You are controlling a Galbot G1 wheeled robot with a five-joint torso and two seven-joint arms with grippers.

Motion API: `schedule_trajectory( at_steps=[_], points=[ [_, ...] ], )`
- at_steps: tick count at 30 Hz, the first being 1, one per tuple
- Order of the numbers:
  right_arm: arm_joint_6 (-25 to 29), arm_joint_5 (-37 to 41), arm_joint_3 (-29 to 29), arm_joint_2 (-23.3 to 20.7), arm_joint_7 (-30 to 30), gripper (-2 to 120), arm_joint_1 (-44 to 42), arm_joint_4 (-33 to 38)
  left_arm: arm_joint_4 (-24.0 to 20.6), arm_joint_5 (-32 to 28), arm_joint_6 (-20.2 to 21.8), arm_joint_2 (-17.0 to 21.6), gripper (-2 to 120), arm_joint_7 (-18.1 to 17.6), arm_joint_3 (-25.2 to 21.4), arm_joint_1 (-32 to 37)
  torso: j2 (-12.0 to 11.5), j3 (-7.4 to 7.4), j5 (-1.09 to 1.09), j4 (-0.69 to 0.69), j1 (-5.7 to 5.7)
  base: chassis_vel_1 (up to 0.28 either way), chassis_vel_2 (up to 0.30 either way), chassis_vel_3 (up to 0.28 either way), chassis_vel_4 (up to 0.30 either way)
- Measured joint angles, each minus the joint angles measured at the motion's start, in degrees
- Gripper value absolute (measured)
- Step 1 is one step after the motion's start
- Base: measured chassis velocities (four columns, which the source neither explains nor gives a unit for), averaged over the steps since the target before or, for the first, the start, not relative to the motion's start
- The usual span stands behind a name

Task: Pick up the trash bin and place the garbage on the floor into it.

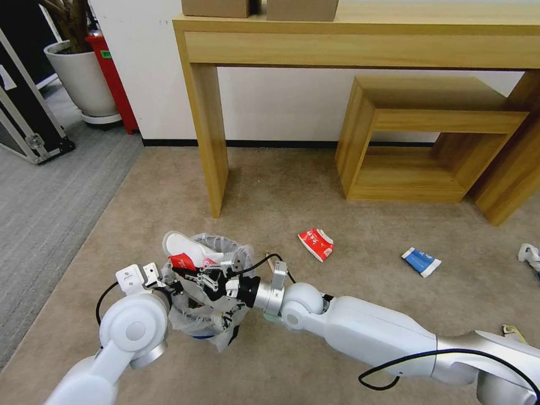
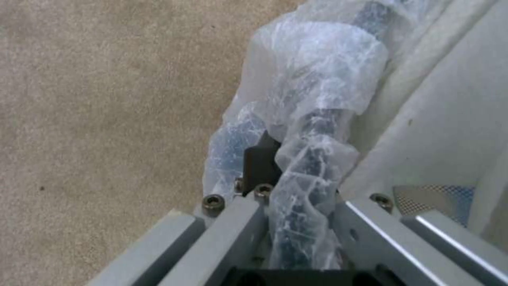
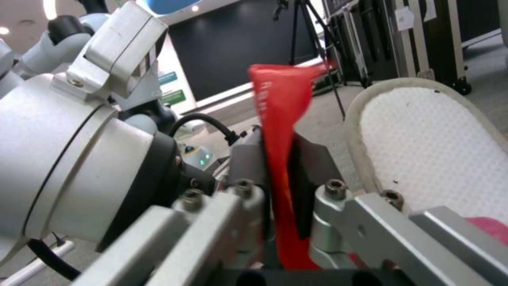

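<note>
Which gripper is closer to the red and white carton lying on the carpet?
Right. The right gripper, shut on a red wrapper, is over the trash bin, nearer the carton. The left gripper clamps the bin's left rim.

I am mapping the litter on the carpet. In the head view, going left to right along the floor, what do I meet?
The trash bin held up by the left gripper, with the right gripper over it → red-white carton → blue-white packet → white item at the edge.
</note>
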Motion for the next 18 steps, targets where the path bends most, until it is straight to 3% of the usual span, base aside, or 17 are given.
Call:
schedule_trajectory(
  at_steps=[7,11,15,18],
  points=[
    [-0.2,0.2,-0.1,0.3,-0.1,39,0.6,-0.3,0.8,0.2,0.0,-0.2,0,-0.1,1.0,-0.8,0.0,0.00,0.00,0.00,0.00,0.000,0.000,0.000,0.000],
    [0.0,0.2,0.0,0.2,0.5,60,1.1,-0.4,1.1,0.5,0.0,-0.2,0,-0.1,1.5,-0.9,0.0,0.00,0.00,0.00,0.00,0.000,0.000,0.000,0.000],
    [0.1,0.2,0.0,0.1,0.9,70,1.4,-0.4,1.1,0.6,0.0,-0.1,0,-0.1,1.5,-0.8,0.0,0.00,0.00,0.00,0.00,0.000,0.000,0.000,0.000],
    [0.3,0.3,0.4,0.1,1.6,85,1.8,-0.4,1.1,0.6,0.0,0.0,0,-0.1,1.3,-0.8,0.0,0.00,0.00,0.00,0.00,0.000,0.000,0.000,0.000]
  ],
)
